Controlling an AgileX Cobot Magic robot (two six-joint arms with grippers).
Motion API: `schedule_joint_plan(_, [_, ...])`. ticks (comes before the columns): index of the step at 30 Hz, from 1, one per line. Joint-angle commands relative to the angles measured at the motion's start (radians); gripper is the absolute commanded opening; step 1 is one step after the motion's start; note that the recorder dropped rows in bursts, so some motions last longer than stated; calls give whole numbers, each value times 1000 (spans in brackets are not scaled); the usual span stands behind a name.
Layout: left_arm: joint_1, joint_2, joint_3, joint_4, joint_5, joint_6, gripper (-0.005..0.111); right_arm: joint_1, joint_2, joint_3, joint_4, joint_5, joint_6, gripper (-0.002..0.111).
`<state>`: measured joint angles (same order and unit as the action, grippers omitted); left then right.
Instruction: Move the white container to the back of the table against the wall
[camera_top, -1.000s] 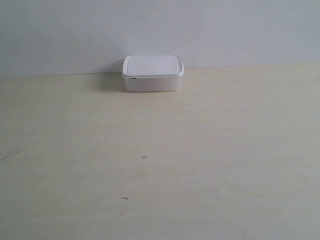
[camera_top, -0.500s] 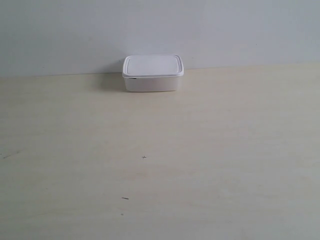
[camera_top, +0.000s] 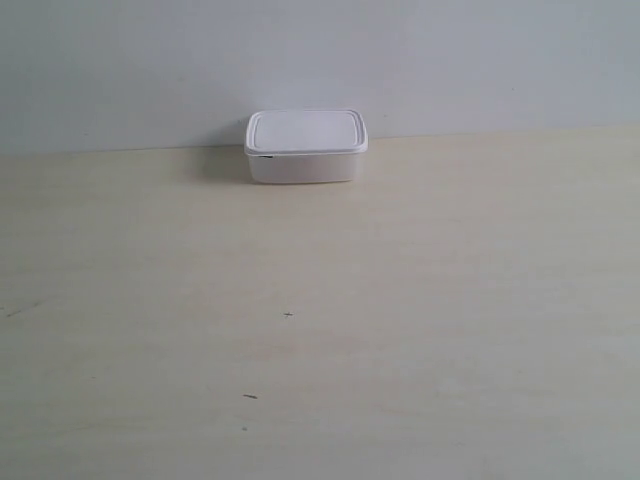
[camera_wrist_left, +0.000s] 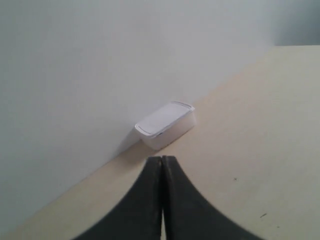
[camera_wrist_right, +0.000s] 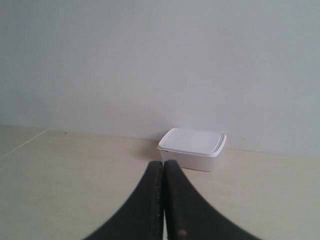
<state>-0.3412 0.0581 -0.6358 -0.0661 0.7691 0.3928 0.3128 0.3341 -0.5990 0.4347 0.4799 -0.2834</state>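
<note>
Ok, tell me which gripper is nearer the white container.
Right, but only narrowly. The right gripper, shut, faces the long side of the white container, short of it; the left gripper, shut, sees it cornerwise along the wall, also apart.

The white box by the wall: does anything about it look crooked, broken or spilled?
Nothing stands out. The white container sits flat on the table, its lid on and level, square to the wall. Only a few tiny dark specks dot the table's surface.
</note>
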Motion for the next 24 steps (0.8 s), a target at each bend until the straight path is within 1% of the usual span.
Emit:
schedule_joint_plan(1, [2, -1, 108, -25, -199, -2, 0, 2, -9, 4, 3, 9, -2, 0])
schedule_joint_plan(2, [2, 2, 147, -43, -297, -2, 0, 2, -9, 4, 3, 9, -2, 0])
schedule_joint_plan(4, [2, 12, 211, -77, -435, -2, 0, 2, -9, 4, 3, 9, -2, 0])
schedule_joint_plan(6, [2, 20, 269, -111, -507, -2, 0, 2, -9, 4, 5, 9, -2, 0])
schedule_joint_plan(10, [1, 15, 354, -189, -524, -2, 0, 2, -9, 4, 5, 11, -2, 0])
schedule_joint_plan(19, [-1, -58, 485, -212, -527, -2, 0, 2, -9, 4, 5, 11, -2, 0])
schedule_joint_plan(21, [-1, -58, 499, -213, -565, -2, 0, 2, -9, 4, 5, 11, -2, 0])
schedule_joint_plan(24, [18, -58, 505, -213, -664, -2, 0, 2, -7, 6, 7, 8, -2, 0])
